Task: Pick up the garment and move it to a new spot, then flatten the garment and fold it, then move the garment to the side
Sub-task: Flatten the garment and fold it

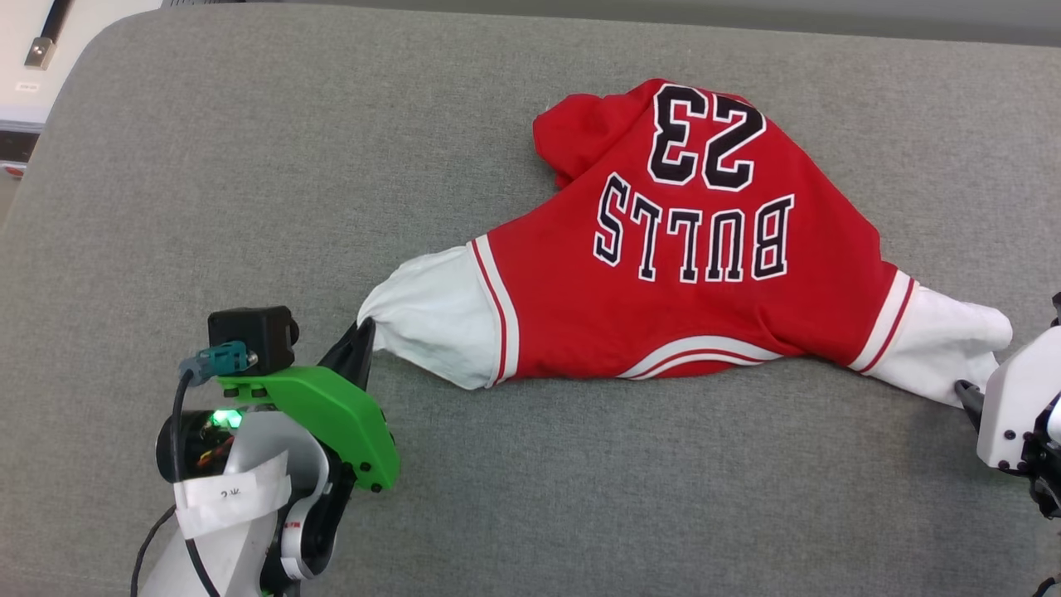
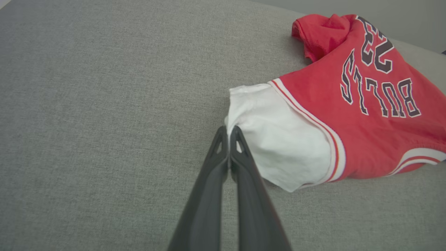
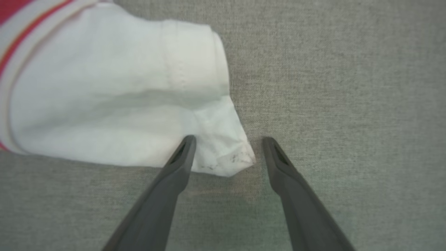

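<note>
Garment position: the garment point(image 1: 696, 274) lies on the grey worktop point(image 1: 249, 166), right of the middle in the head view, with its lettering point(image 1: 692, 236) upside down to the robot.
Garment shape: the collar edge is toward the robot, and the red body is bunched up at the far side, not flat.
Long axis: it runs sleeve to sleeve, from side to side across the robot, with one tool at each end.
Left tool: the left tool point(image 2: 229, 134) is clenched on the outer edge of the left sleeve point(image 1: 431, 319), and the white cloth is drawn to a point at its tips.
Right tool: the right tool point(image 3: 228, 143) is released, with its jaws apart around the corner point(image 3: 226, 157) of the right sleeve point(image 3: 122, 104).
Right tool's fingers: one finger lies over the cloth and the other over bare worktop just beside it.
Key relation: the right sleeve's corner sits between the spread jaws, pointing toward the tool.
Nearer arm: the right arm alone is at this end.
Judged next move: closing the right tool where it stands should catch the corner. After that, both ends are likely held for lifting or stretching along the sleeve line.
Risk: only a little cloth lies between the jaws, so the grip may be thin.
</note>
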